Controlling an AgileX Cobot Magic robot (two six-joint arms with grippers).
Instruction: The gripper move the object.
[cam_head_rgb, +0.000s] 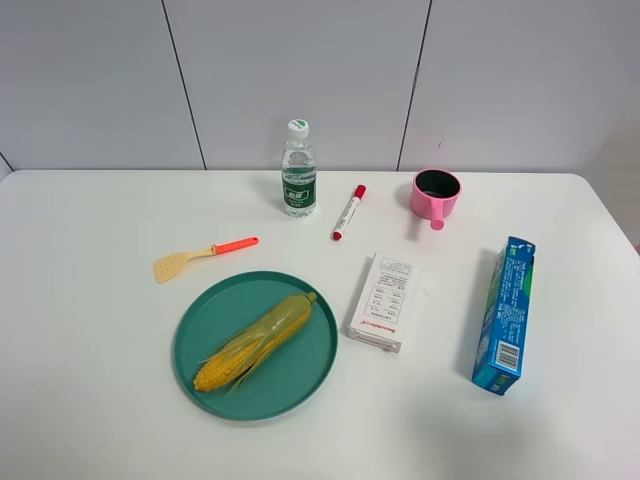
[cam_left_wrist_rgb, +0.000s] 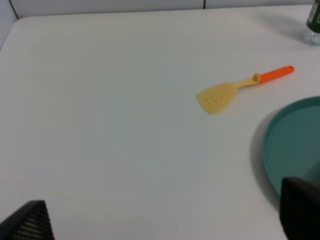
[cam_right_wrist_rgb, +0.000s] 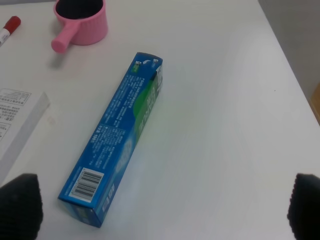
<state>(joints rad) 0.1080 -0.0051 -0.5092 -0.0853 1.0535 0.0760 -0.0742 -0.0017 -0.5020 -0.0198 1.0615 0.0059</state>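
Note:
The yellow corn cob (cam_head_rgb: 255, 341) with yellow-green husk leaves lies slantwise on a teal plate (cam_head_rgb: 300, 378) at the front left of the table. No arm shows in the exterior view. My left gripper (cam_left_wrist_rgb: 165, 222) is open and empty, hovering over bare table left of the plate's rim (cam_left_wrist_rgb: 295, 145); only its dark fingertips (cam_left_wrist_rgb: 31, 221) show. The corn is almost out of that view. My right gripper (cam_right_wrist_rgb: 162, 207) is open and empty above the table beside a blue box (cam_right_wrist_rgb: 117, 150); its fingertips (cam_right_wrist_rgb: 20, 205) show at the frame's corners.
A small yellow spatula with an orange handle (cam_head_rgb: 203, 256) lies behind the plate. A water bottle (cam_head_rgb: 298, 170), a red marker (cam_head_rgb: 348, 212) and a pink cup (cam_head_rgb: 436, 195) stand at the back. A white box (cam_head_rgb: 383, 301) and the blue box (cam_head_rgb: 505, 315) lie to the right.

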